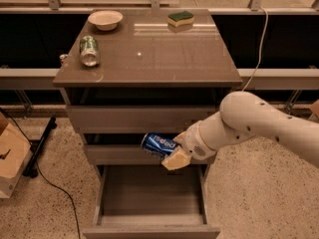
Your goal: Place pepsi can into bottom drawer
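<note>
The bottom drawer [149, 229] stands pulled open directly below the end effector [172, 154]; the end effector is clamped on the pepsi can [157, 144], held on its side before the middle drawer [114, 154], over the open tray; farther back and above it, the desk [164, 59] carries a toppled green can [89, 51], a bowl [105, 19] and a sponge [180, 18].
</note>
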Available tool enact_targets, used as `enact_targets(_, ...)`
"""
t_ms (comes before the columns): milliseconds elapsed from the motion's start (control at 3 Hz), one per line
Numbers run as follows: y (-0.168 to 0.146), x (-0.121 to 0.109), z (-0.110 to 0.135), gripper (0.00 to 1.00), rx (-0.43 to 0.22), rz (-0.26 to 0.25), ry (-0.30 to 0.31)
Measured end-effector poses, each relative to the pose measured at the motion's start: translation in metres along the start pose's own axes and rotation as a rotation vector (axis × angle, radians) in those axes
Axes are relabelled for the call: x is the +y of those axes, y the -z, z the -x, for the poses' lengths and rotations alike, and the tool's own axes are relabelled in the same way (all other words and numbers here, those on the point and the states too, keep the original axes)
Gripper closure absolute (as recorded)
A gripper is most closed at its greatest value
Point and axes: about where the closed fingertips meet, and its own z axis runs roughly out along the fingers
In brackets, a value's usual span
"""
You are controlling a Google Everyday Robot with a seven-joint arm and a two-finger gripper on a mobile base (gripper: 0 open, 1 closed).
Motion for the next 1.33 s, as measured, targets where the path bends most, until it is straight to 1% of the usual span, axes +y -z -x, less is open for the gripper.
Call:
enact_targets(333,-0.048,-0.016,-0.026,1.00,0.007,0.044,-0.023)
enact_targets(667,-0.089,-0.031,-0.053,1.00,-0.015,0.069,-0.070)
enact_targets(1000,-0.108,-0.026,-0.066,1.00,-0.016,0.103,-0.099)
enact_targets(1333,-0.108,-0.026,-0.066,1.00,-0.016,0.102,-0.097)
